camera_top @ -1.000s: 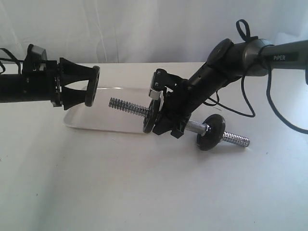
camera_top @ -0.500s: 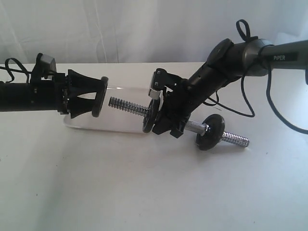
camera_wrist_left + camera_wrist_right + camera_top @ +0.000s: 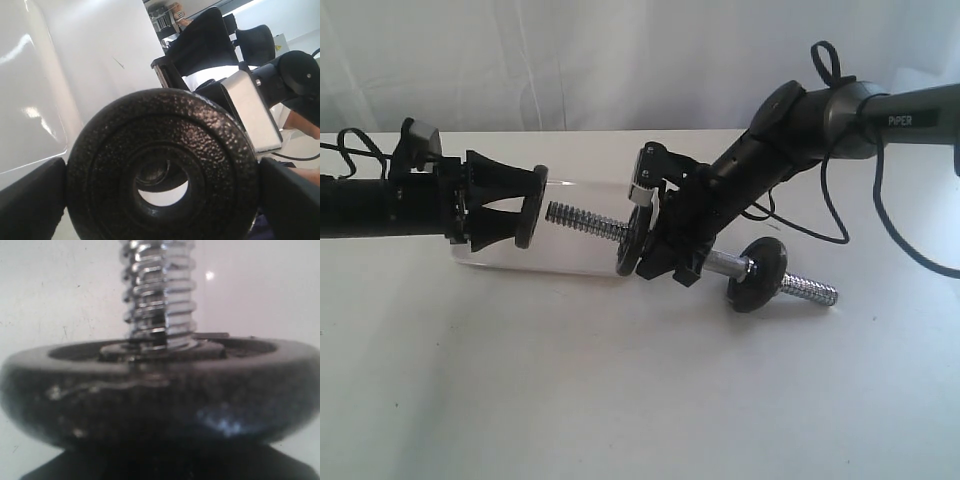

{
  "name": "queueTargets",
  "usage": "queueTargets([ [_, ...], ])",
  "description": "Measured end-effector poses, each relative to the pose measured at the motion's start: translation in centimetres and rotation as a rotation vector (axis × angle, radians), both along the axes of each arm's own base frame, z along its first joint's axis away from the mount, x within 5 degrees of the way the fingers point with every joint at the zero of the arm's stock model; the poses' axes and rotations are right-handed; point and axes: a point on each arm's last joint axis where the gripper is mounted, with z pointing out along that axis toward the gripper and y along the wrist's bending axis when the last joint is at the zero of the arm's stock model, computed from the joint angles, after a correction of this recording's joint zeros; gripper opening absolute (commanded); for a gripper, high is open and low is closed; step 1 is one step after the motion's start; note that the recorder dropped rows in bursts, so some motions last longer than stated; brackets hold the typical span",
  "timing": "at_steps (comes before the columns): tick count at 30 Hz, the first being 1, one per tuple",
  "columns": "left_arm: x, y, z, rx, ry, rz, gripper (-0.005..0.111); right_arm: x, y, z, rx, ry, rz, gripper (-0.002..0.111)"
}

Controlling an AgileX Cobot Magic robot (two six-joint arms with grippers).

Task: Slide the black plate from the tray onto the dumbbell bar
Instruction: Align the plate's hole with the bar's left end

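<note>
Plate (image 3: 533, 185): upright, rim clamped between wide-spread left gripper (image 3: 526, 207) jaws, over tray (image 3: 570, 262), just short of bar (image 3: 582, 221) tip. Bar clamped in right gripper (image 3: 668, 252). Line hole on thread; push straight.

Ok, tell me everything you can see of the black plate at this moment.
The black plate is a round disc of pebbled black metal with a raised rim and a centre hole. It stands on edge, held clear of the tray, clamped at opposite rim points by the left pincer. Its hole faces the threaded end of the dumbbell bar, close but not yet on it.
</note>
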Motion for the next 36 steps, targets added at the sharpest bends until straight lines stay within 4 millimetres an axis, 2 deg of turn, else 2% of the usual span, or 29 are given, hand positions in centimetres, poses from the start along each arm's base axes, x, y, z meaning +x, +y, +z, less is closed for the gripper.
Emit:
queueTargets([
  [5,-0.1,-0.7,0.1,-0.008,-0.009,-0.009,0.0,0.2,0.1,-0.5,0.008,0.006,-0.017,0.0],
  [15,-0.1,-0.7,0.1,-0.005,-0.014,-0.009,0.0,0.2,0.1,-0.5,0.011,0.007,-0.018,0.0],
  [26,0.2,1.3,-0.1,0.016,0.001,0.02,0.0,0.2,0.1,-0.5,0.011,0.007,-0.018,0.0],
  [36,0.2,1.0,-0.5,0.016,0.001,0.013,0.0,0.2,0.1,-0.5,0.012,0.008,-0.019,0.0],
])
